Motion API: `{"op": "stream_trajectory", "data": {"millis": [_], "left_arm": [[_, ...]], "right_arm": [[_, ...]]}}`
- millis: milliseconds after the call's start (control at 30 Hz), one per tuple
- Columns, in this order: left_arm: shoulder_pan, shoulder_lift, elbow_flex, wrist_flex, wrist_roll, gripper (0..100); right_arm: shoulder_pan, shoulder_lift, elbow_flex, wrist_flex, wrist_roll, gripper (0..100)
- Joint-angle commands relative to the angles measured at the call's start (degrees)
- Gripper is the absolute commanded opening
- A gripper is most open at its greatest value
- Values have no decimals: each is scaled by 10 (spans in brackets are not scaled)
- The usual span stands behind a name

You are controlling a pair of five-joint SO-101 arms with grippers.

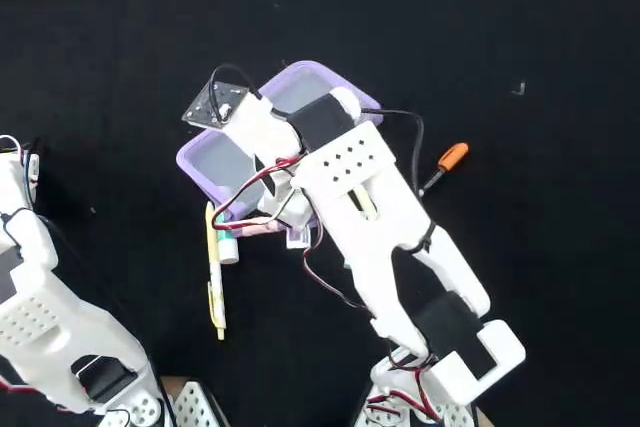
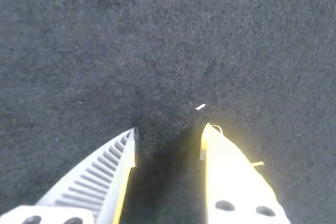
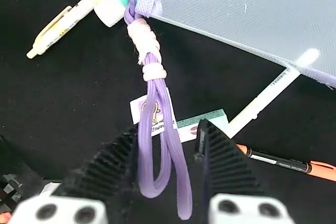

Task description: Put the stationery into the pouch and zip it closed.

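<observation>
The purple mesh pouch (image 1: 232, 157) lies flat at mid-table, partly under my right arm (image 1: 360, 197). In the right wrist view the pouch (image 3: 241, 14) has a purple strap (image 3: 157, 103) tied to its zipper end. My right gripper (image 3: 168, 129) is open and straddles the strap's loop, its fingers (image 3: 123, 156) on either side. A yellow pen (image 1: 215, 277) and a green-capped stick (image 3: 113, 4) lie beside the pouch's corner. A white pen (image 3: 262, 100) pokes out from under the pouch. An orange pen (image 1: 445, 162) lies to the right. My left gripper (image 2: 168, 132) is open over bare black cloth.
A small green and white eraser (image 3: 202, 123) and a paper tag (image 3: 148, 115) lie under the strap. My left arm (image 1: 45, 312) sits at the table's near left corner. Black cloth (image 1: 540, 67) covers the table, with open room to the right and the far side.
</observation>
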Motion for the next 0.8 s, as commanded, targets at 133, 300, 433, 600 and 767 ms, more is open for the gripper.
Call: {"op": "stream_trajectory", "data": {"millis": [133,300,433,600,767], "left_arm": [[10,-1,-26,6,2,214],[65,-11,-68,60,-75,214],[117,1,-170,202,-119,215],[186,44,-260,297,-151,215],[257,94,-325,360,-191,215]], "right_arm": [[-9,-28,-8,16,4,148],[-9,-28,-9,16,4,147],[-8,-49,-8,16,4,87],[-6,-111,-8,16,4,19],[7,-192,-8,17,4,22]]}}
